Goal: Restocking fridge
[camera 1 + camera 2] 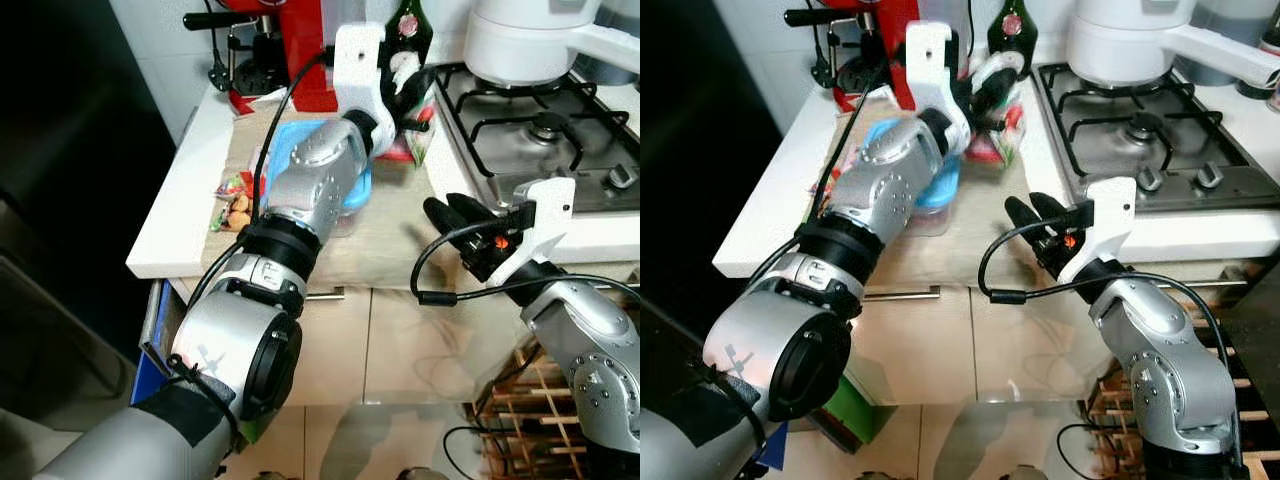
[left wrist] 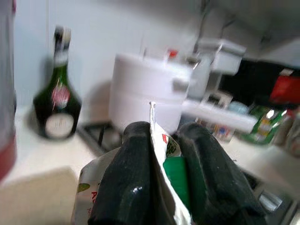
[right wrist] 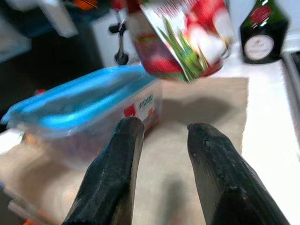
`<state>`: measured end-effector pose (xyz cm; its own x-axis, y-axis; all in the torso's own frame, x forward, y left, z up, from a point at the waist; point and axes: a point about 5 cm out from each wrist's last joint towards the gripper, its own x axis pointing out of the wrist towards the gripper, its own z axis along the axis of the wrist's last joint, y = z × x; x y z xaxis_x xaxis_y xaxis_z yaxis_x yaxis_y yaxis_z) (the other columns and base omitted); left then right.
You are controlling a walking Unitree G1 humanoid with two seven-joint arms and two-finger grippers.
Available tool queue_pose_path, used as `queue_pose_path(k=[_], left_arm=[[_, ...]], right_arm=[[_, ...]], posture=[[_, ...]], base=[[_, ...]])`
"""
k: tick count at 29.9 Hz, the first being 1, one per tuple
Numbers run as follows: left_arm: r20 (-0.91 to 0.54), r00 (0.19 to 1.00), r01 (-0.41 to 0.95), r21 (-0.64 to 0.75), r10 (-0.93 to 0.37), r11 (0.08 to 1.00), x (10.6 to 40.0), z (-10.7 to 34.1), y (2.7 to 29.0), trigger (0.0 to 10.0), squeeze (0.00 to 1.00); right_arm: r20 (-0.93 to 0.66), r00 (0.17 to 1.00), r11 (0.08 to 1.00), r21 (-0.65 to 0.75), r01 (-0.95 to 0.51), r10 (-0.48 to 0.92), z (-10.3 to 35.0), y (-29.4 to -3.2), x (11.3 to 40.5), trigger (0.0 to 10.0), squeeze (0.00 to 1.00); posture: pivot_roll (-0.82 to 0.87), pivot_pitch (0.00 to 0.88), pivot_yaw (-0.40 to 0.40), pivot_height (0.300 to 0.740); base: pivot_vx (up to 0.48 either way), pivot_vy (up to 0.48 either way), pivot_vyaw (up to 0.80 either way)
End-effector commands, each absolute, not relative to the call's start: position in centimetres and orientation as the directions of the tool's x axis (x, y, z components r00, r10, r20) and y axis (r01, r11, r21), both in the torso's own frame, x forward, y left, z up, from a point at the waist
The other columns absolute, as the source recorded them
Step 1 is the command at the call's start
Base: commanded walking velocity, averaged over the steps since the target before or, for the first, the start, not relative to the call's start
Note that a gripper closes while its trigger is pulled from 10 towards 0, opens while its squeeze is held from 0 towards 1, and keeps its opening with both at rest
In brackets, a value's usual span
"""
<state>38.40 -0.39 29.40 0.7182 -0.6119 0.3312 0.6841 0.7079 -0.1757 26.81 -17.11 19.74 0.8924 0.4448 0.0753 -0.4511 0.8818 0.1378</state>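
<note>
We see a white kitchen surface (image 1: 180,215) running across the upper half of the frame, with a gas hob (image 1: 540,130) at upper right. Beige cabinet doors (image 1: 400,345) sit below it. A wooden rack (image 1: 525,400) stands at lower right; a dark area fills the upper left.

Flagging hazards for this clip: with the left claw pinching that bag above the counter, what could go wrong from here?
1. The left claw grips the bag only by its thin top edge, so it might slip or tear.
2. The hanging bag is close to the blue-lidded container and the green bottle; a swing could knock them.
3. The open right claw hovers at the counter's edge, near the left arm's path.
</note>
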Motion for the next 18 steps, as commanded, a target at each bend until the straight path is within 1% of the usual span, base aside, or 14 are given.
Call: queue_pose_path(k=[1, 2, 3, 4, 5, 8, 11, 12, 13, 14, 17, 18], left_arm=[[0.442, 0.670, 0.703, -0.120, -0.597, 0.701, 37.6, 31.4, 0.2, 6.8, 0.00], [0.492, 0.656, 0.691, -0.088, -0.572, 0.717, 37.3, 32.4, 1.0, 10.0, 0.00], [0.492, 0.656, 0.691, -0.088, -0.572, 0.717, 37.3, 32.4, 1.0, 10.0, 0.00], [0.522, 0.647, 0.682, -0.071, -0.556, 0.728, 37.1, 33.0, 1.5, 10.0, 0.00], [0.557, 0.633, 0.669, -0.045, -0.538, 0.742, 36.8, 33.7, 2.0, 10.0, 0.00], [0.599, 0.605, 0.640, 0.026, -0.524, 0.768, 36.3, 34.7, 2.7, 10.0, 0.00], [0.603, 0.603, 0.637, 0.030, -0.522, 0.770, 36.2, 34.6, 2.9, 10.0, 0.00], [0.605, 0.603, 0.635, 0.031, -0.520, 0.772, 36.1, 34.3, 3.0, 10.0, 0.00], [0.594, 0.622, 0.614, 0.035, -0.510, 0.789, 36.1, 33.6, 3.2, 10.0, 0.00], [0.586, 0.635, 0.598, 0.039, -0.503, 0.800, 36.0, 33.0, 3.4, 10.0, 0.00], [0.581, 0.653, 0.551, 0.077, -0.486, 0.831, 35.8, 32.3, 3.9, 10.0, 0.00], [0.581, 0.653, 0.551, 0.077, -0.486, 0.831, 35.8, 32.3, 3.9, 10.0, 0.00]], right_arm=[[0.130, 0.900, 0.895, 0.117, -0.431, 0.417, 20.8, -16.9, 27.3, 10.0, 0.00], [0.145, 0.899, 0.895, 0.116, -0.430, 0.413, 21.1, -16.7, 27.5, 10.0, 0.00], [0.145, 0.899, 0.895, 0.116, -0.430, 0.413, 21.1, -16.7, 27.5, 10.0, 0.00], [0.152, 0.897, 0.895, 0.115, -0.432, 0.414, 21.2, -16.6, 27.5, 10.0, 0.00], [0.154, 0.895, 0.893, 0.115, -0.436, 0.418, 21.3, -16.5, 27.6, 10.0, 0.00], [0.153, 0.894, 0.891, 0.114, -0.438, 0.420, 21.2, -16.5, 27.9, 10.0, 0.00], [0.161, 0.901, 0.901, 0.109, -0.421, 0.402, 21.3, -16.6, 28.1, 10.0, 0.00], [0.180, 0.915, 0.919, 0.098, -0.382, 0.362, 21.4, -16.9, 28.4, 10.0, 0.00], [0.224, 0.941, 0.955, 0.100, -0.280, 0.253, 21.7, -17.6, 29.0, 10.0, 0.00], [0.254, 0.951, 0.973, 0.107, -0.207, 0.174, 21.9, -18.0, 29.3, 10.0, 0.00], [0.303, 0.952, 0.992, 0.098, -0.075, 0.042, 22.2, -18.6, 29.7, 10.0, 0.00], [0.303, 0.952, 0.992, 0.098, -0.075, 0.042, 22.2, -18.6, 29.7, 10.0, 0.00]], posture=[[-0.25, 0.000, 0.098, 0.740], [-0.24, 0.000, 0.091, 0.740], [-0.24, 0.000, 0.091, 0.740], [-0.24, 0.000, 0.087, 0.740], [-0.24, 0.000, 0.081, 0.740], [-0.23, 0.000, 0.076, 0.740], [-0.23, 0.000, 0.072, 0.740], [-0.23, 0.000, 0.072, 0.740], [-0.22, 0.000, 0.069, 0.740], [-0.22, 0.000, 0.069, 0.740], [-0.21, 0.000, 0.066, 0.740], [-0.21, 0.000, 0.066, 0.740]], base=[[0.000, 0.000, 0.00], [0.000, 0.000, 0.00], [0.000, 0.000, 0.00], [0.000, 0.000, 0.00], [0.000, 0.000, 0.00], [0.000, 0.000, 0.00], [0.000, 0.000, 0.00], [0.000, 0.000, 0.00], [0.000, 0.000, 0.00], [0.000, 0.000, 0.00], [0.000, 0.000, 0.00], [0.000, 0.000, 0.00]])
